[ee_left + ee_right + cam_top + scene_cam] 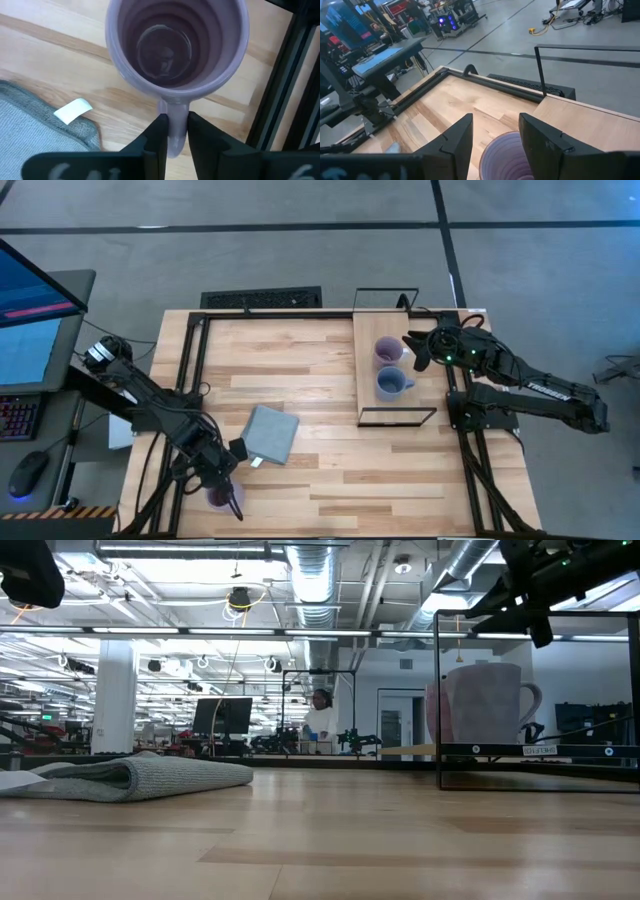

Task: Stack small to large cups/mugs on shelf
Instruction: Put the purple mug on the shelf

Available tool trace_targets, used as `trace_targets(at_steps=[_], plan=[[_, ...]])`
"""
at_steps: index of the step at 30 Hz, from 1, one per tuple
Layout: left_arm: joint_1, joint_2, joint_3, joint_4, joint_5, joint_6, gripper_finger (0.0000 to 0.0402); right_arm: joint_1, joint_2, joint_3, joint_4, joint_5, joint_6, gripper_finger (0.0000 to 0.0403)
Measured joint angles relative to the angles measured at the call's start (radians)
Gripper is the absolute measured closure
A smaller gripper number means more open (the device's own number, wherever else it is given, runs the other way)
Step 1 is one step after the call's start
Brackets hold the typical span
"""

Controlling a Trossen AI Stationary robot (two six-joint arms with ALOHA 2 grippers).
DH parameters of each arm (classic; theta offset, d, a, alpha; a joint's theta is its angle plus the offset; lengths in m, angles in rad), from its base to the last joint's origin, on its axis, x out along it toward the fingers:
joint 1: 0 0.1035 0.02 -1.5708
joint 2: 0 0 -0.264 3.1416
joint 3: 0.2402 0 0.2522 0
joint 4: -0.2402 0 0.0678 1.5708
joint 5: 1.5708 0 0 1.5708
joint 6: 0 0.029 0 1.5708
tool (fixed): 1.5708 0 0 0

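At the table's near-left corner, the left gripper (173, 131) clamps the handle of a lavender mug (176, 45), seen clearly only from its wrist. Overhead, the shelf (368, 385) carries a purple mug (387, 351) and blue-grey mug (391, 383); the right gripper (494, 131) hangs spread above the purple one.

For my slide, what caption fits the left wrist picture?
Left tool pinching the purple mug's handle beside the grey cloth.

High view straight down over the whole table (330, 470), low view at tabletop height facing the room, left wrist view very close above a purple mug (177, 45), right wrist view over the shelf (585, 125), shared with high and low views
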Motion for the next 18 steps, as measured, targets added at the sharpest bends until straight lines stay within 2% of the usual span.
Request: trace_targets(at_steps=[8,14,18], plan=[[0.028,0.0,0.0,-0.005,-0.003,0.0,0.037,0.0,0.0,0.0,0.0,0.0,0.0,0.0222],[0.046,0.0,0.0,-0.009,-0.007,0.0,0.0371,0.0,0.0,0.0,0.0,0.0,0.0,0.022],[0.044,-0.012,0.008,-0.016,-0.059,-0.004,0.0371,0.0,0.0,0.0,-0.003,0.0,0.0,0.0222]])
